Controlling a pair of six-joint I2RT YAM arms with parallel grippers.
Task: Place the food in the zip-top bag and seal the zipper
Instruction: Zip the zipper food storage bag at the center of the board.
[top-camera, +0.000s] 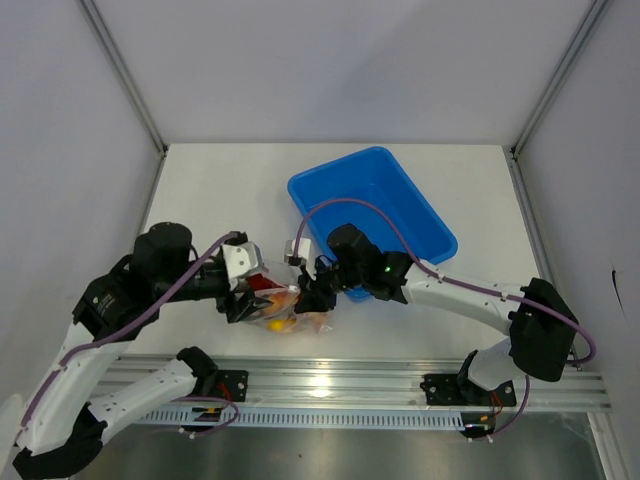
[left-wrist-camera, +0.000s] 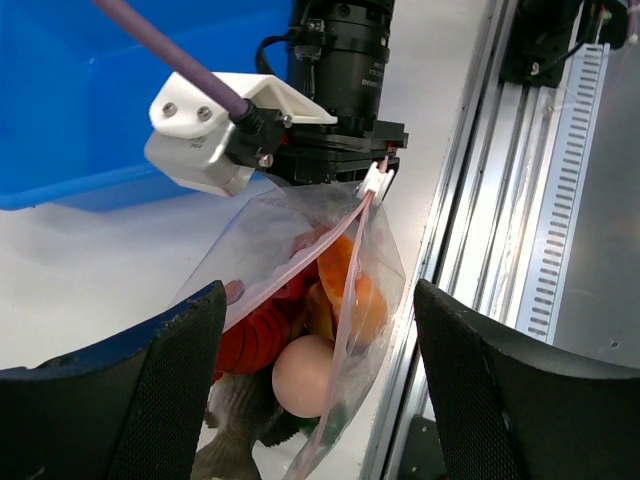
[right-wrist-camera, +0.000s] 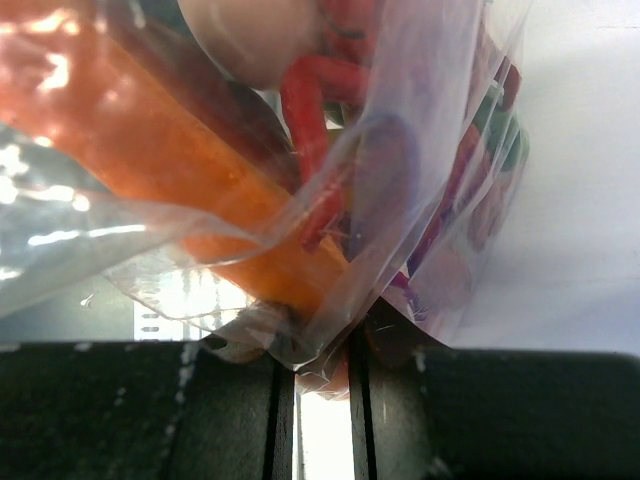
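Near the front edge of the white surface (top-camera: 220, 190), just beyond the aluminium rail (top-camera: 350, 380), the clear crinkly plastic zip-top bag (top-camera: 287, 315) is found between the two hands.

Right hand (top-camera: 315, 297): its fingers (right-wrist-camera: 140, 410) are nearly closed, with only a narrow slit between them, and a bunched corner of the bag is pinched in it. From the left wrist view, that grip is seen at the end of the thin pink-red zipper strip (left-wrist-camera: 300, 262), right at the small white slider (left-wrist-camera: 377, 180). Away from the slider the strip is seen as two lines spreading apart, so the mouth is not closed along that stretch.

Left hand (top-camera: 245, 300): it is spread wide, and its dark fingers (left-wrist-camera: 130, 400) are placed either side of the bag. Contact with the plastic cannot be confirmed.

Food is packed inside the bag: pale egg (left-wrist-camera: 305, 375), orange-yellow pepper (left-wrist-camera: 358, 290), red chilies (left-wrist-camera: 255, 335), and grey fish (left-wrist-camera: 235, 435) at the bottom. Other pieces are too hidden to be told.

Blue rectangular plastic tub (top-camera: 390, 210) is set behind the hands, apart from the bag. Its near rim is overlapped by the right arm's wrist in the top view.
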